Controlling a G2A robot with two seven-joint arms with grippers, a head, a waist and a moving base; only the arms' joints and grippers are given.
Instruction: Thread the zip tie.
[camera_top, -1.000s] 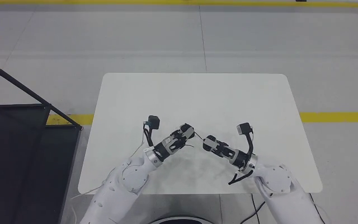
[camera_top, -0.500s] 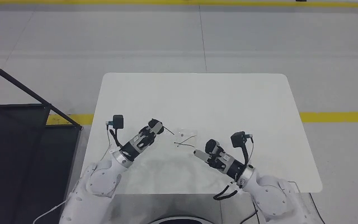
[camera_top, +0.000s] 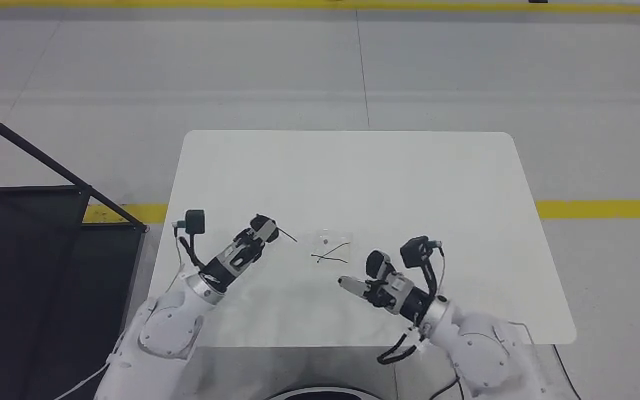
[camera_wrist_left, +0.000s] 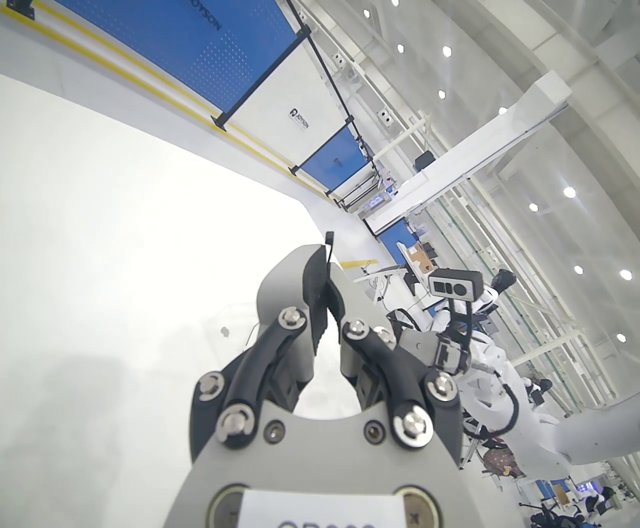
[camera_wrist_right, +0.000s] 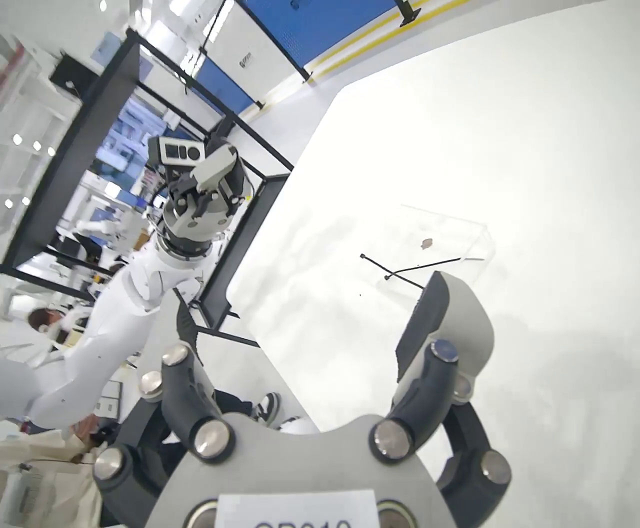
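Both arms have swung apart; the left gripper (camera_wrist_left: 324, 270) is pinched shut on a zip tie (camera_wrist_left: 329, 236), while the right gripper (camera_wrist_right: 309, 297) gapes wide and empty. Two loose ties (camera_wrist_right: 395, 274) lie crossed between them near the middle of the table. Threading well likely means the right taking the tail near its tip and meeting the head squarely.

Room over the table (camera_top: 420, 180): open from 11 to 3 o'clock of the loose zip ties (camera_top: 331, 256), past the clear plastic container (camera_top: 330, 238) touching them at 12. Blocking: left gripper (camera_top: 266, 224) at 10 (pinched zip tie (camera_wrist_left: 328, 250) sticks out), right gripper (camera_top: 360, 273) at 4, near.
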